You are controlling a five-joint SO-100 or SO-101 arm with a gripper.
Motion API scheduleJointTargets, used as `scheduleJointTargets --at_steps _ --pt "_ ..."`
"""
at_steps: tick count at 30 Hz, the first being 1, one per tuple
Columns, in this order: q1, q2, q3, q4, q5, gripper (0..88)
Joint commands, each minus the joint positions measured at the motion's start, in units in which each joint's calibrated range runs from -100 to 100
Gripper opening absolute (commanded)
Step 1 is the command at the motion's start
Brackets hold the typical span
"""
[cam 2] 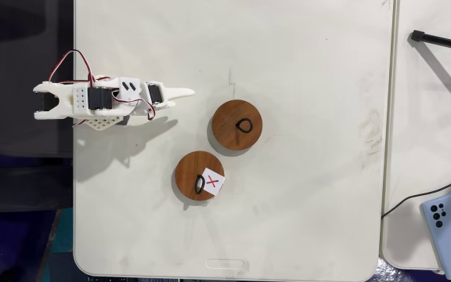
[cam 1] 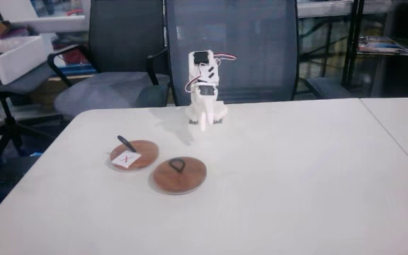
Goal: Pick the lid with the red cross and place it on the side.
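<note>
While the gripper (cam 2: pixel 185 93) is seen pressed together — folded back — the crossed lid (cam 2: pixel 200 175) is found ahead, lower in the top-down fixed view.

White arm (cam 2: pixel 100 100) folded low — gripper (cam 2: pixel 185 93) closed (empty), pointing forward

Even, diffuse room light, fairly bright. Table (cam 2: pixel 304 63) reads near-white in a fixed view, mild washout at upper centre. Arm (cam 2: pixel 108 98) drops a soft grey shadow toward lower left. In a fixed view, background chairs (cam 1: pixel 225 49) soft, slightly blurred, dimmer.
</note>
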Motion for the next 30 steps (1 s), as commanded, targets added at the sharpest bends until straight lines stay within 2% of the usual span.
scheduleJointTargets --at_steps 1,30 --pt "0.4 -0.8 -2.0 -0.6 0.3 29.7" --pt "-0.2 -0.8 -12.9 -4.8 0.3 30.3"
